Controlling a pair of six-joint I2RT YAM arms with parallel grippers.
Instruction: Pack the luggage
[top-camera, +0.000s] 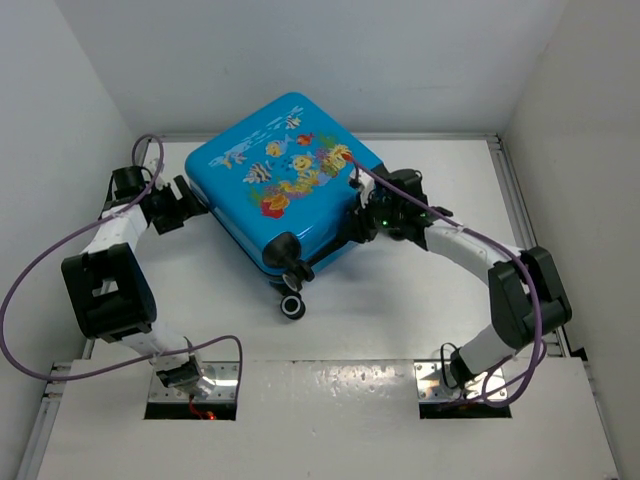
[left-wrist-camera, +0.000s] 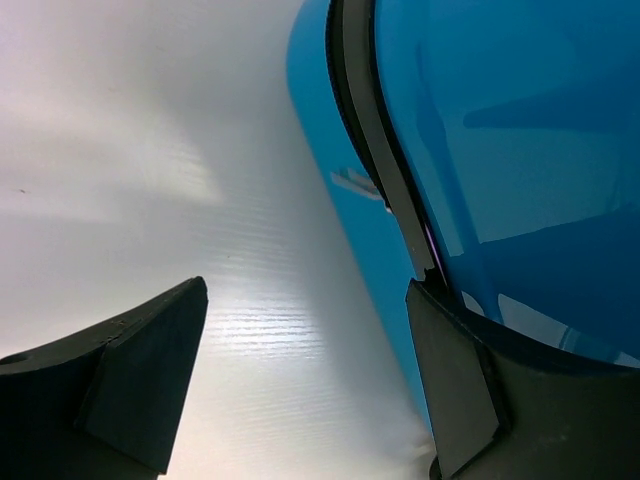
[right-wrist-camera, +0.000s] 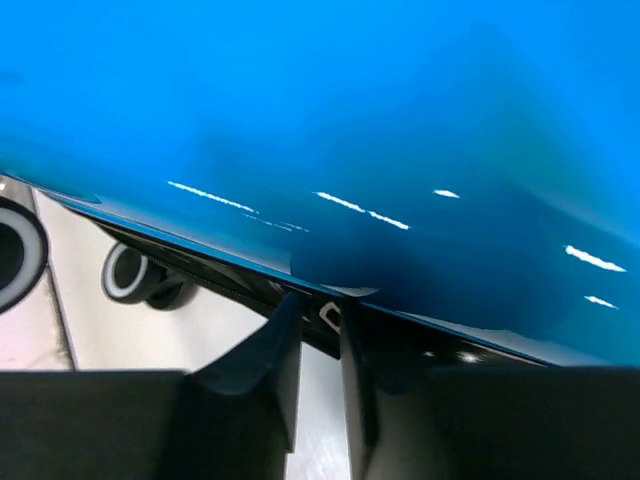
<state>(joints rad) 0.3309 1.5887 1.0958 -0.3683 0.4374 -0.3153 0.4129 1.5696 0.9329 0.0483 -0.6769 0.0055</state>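
We see the luggage (top-camera: 285, 180) closed on the table (top-camera: 400, 300), fish side up, left gripper (top-camera: 193, 205) spread against its left edge, right gripper (top-camera: 362, 222) at its right edge, fingers (right-wrist-camera: 260, 370) nearly together by the zipper trim (right-wrist-camera: 200, 258), whether they pinch it we cannot tell

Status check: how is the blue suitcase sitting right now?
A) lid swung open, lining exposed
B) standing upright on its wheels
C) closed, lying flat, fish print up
C: in the top view the luggage lies flat with both shells together, fish print facing up and no lining showing.
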